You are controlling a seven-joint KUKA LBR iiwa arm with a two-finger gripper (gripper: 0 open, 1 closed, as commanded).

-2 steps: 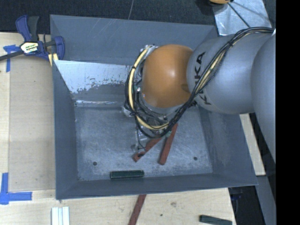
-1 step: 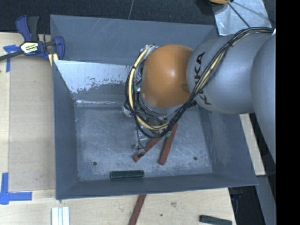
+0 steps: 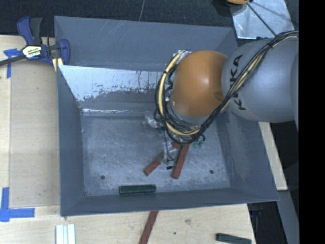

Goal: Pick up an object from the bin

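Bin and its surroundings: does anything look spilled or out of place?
Yes. A reddish-brown flat stick lies outside the grey metal bin, beyond its near rim. It resembles the longer brown stick inside by the gripper, so it may have spilled.

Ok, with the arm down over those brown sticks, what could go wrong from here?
1. The gripper sits right at the longer brown stick, and the shorter brown stick lies close beside it. A grasp may nudge one away or catch both.
2. Both sticks lie flat on the bin floor, so a grasp could slip off.
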